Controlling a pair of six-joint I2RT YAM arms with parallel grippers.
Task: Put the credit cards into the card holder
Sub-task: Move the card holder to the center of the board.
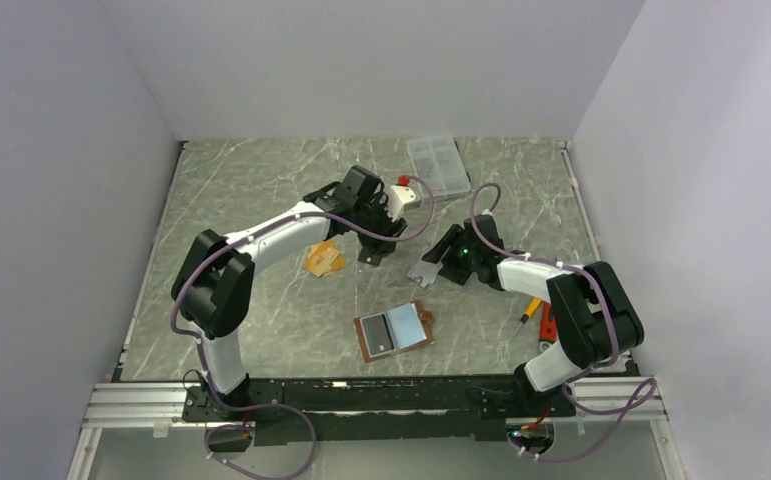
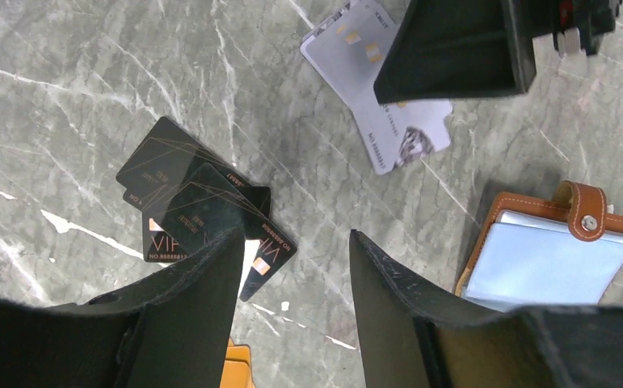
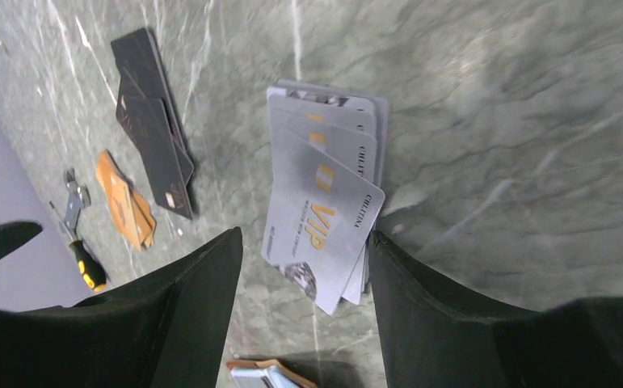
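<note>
Three small fans of credit cards lie on the marble table. The black cards (image 2: 187,198) lie just ahead of my left gripper (image 2: 296,234), whose jaws stand open over bare marble with nothing between them. The orange-tan cards (image 1: 323,258) lie beside its left finger. The near end of the silver-grey cards (image 3: 324,202) reaches between the open jaws of my right gripper (image 3: 304,235), and the stack's edge lies close against the right finger (image 3: 421,299). The brown card holder (image 1: 393,331) lies open toward the near edge, its pale blue pockets facing up.
A clear plastic compartment box (image 1: 437,165) stands at the back of the table. A yellow-handled screwdriver (image 1: 526,318) and a red-orange tool (image 1: 547,320) lie near my right arm's elbow. Grey walls close in the table on three sides.
</note>
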